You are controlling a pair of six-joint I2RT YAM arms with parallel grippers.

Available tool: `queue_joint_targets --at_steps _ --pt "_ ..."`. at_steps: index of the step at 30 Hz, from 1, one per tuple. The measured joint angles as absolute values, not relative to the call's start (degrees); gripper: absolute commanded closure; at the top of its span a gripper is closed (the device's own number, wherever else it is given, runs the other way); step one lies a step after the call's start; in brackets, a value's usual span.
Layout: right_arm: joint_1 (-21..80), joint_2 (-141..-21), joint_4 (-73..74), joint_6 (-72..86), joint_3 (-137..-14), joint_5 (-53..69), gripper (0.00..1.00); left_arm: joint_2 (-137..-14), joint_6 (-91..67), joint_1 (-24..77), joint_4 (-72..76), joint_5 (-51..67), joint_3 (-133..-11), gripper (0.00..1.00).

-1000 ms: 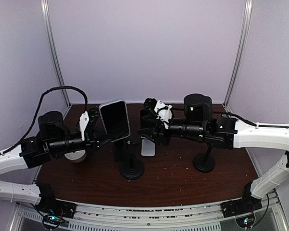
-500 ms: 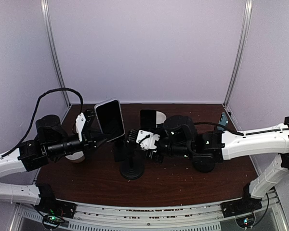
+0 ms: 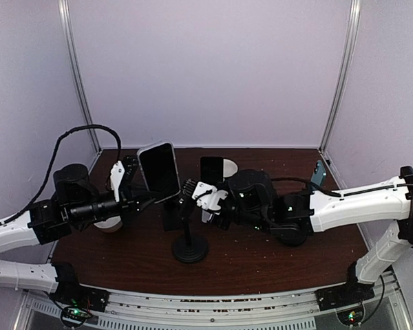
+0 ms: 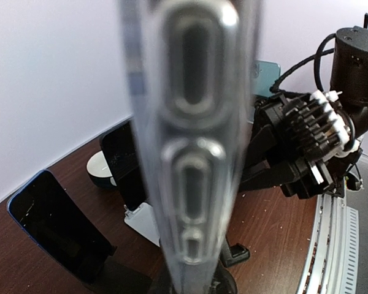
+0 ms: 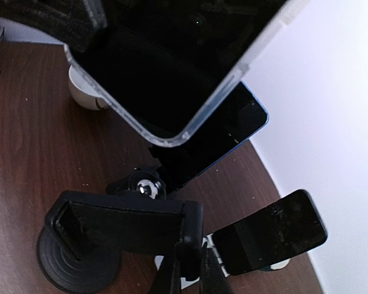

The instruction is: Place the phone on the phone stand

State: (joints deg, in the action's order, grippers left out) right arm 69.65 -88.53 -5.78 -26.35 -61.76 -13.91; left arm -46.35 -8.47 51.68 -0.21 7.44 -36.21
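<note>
The phone (image 3: pixel 158 172), dark-screened in a clear case, hangs tilted above the table with my left gripper (image 3: pixel 139 191) shut on its lower left edge. In the left wrist view the phone (image 4: pixel 190 153) fills the middle edge-on and hides the fingers. The black phone stand (image 3: pixel 188 242) stands on a round base just below and right of the phone. My right gripper (image 3: pixel 191 192) is shut on the stand's cradle. In the right wrist view its fingertips (image 5: pixel 172 272) pinch the cradle's right side arm (image 5: pixel 190 236), and the phone (image 5: pixel 172 67) hovers above the cradle.
A dark phone (image 3: pixel 212 170) leans on a white stand (image 3: pixel 211 212) behind the black stand, with a white round object (image 3: pixel 229 167) beside it. A blue-edged phone (image 5: pixel 233 131) rests on another holder. A white cup (image 3: pixel 110 223) sits under my left arm.
My right arm swung left and down to the stand, and its jaws closed on the cradle's side arm. My left gripper kept the phone and shifted it slightly left.
</note>
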Motion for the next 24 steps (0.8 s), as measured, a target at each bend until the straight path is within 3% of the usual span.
queue_joint_targets --at_steps 8,15,24 --pt "70.32 -89.67 -9.23 -5.19 -59.77 -16.43 1.0 -51.27 -12.62 53.87 16.23 8.38 -32.32 1.0" --pt "74.85 -91.59 -12.4 1.83 -58.57 -25.65 1.0 -63.51 -17.12 60.16 31.35 6.87 -30.87 1.0" --pt "75.22 -91.64 -14.57 5.45 -57.54 -27.07 1.0 -59.02 -19.73 64.53 33.1 -5.21 -24.73 1.0"
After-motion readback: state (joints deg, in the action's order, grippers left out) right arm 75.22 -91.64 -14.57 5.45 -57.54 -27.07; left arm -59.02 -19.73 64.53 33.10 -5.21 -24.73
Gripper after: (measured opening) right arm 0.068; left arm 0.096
